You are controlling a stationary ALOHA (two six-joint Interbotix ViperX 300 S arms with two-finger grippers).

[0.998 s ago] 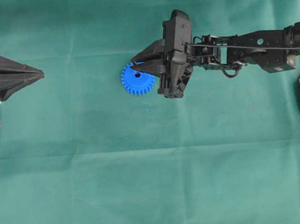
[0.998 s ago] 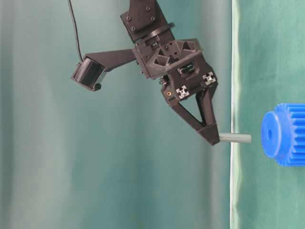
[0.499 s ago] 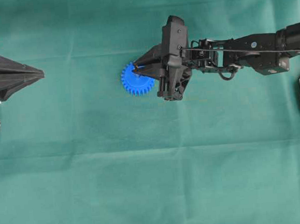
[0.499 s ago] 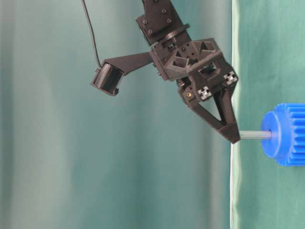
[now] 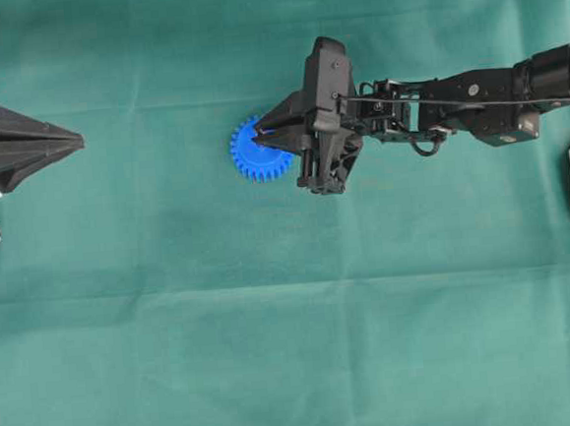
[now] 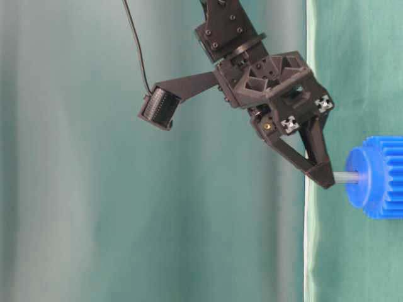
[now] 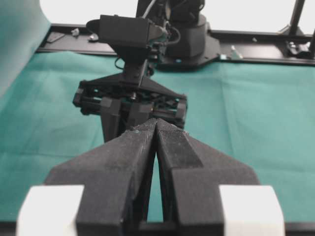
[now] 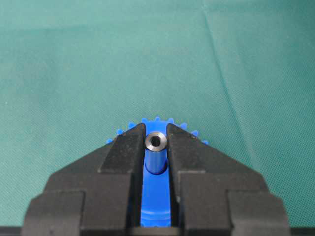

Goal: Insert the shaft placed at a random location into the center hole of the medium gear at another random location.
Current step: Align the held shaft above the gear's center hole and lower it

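Above open green cloth (image 5: 276, 352), right pincer (image 8: 156, 142) pinches shaft (image 8: 156, 147) entering medium gear (image 5: 253, 156).

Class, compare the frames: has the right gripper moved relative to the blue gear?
Yes. In the table-level view the right gripper has closed in on the medium gear, pushing the shaft into its hub.

The silvery-grey shaft (image 8: 156, 142) is seen standing upright, its lower end entered into the raised hub of the blue toothed medium gear (image 5: 257, 154), which is laid flat.
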